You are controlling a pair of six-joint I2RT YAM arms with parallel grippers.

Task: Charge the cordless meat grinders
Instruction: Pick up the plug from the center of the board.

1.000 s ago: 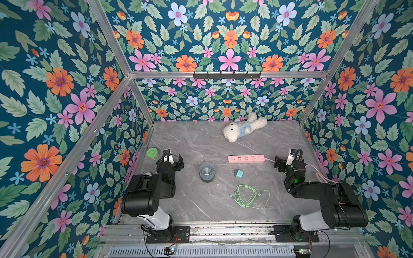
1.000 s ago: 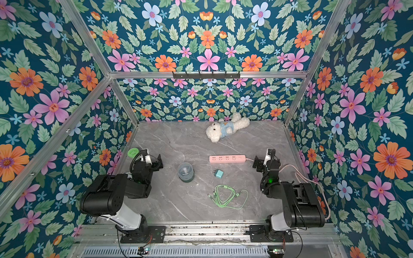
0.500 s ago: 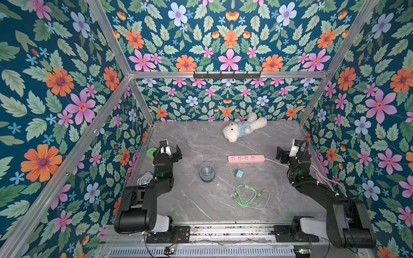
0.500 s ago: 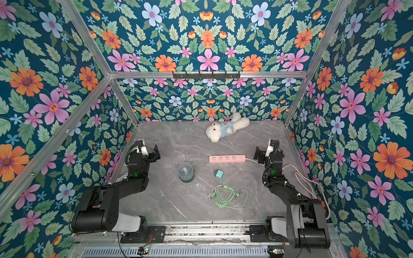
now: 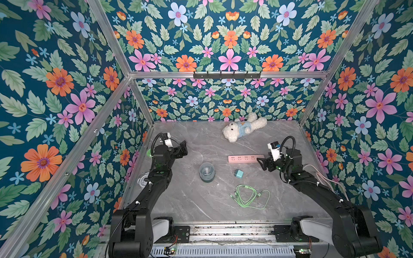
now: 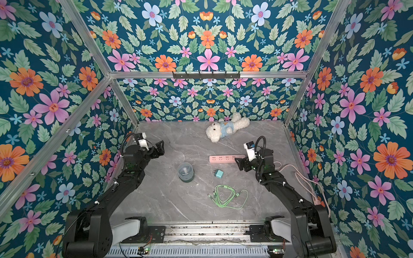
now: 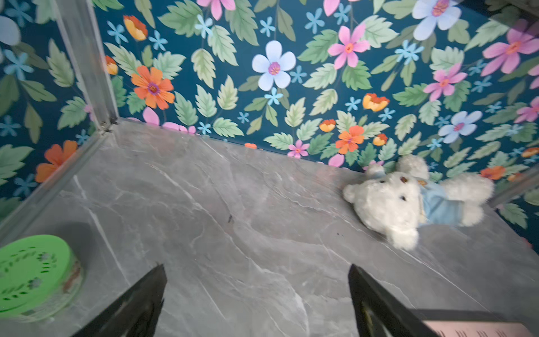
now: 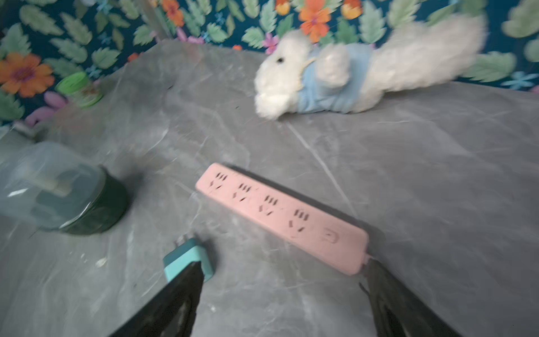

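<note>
Blue-grey and translucent, the meat grinder [image 5: 207, 172] is standing upright in the middle of the counter [image 5: 183, 205], lying closer to the left jaws than to the right jaws, and both pairs are gaping wide and holding nothing.

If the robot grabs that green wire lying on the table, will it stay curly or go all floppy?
Probably floppy: the green cable lies in loose, uneven loops on the table, so if it is lifted at one spot the rest would likely dangle and uncoil. It looks thin, so it is probably light. Its free ends might drag or snag.
</note>
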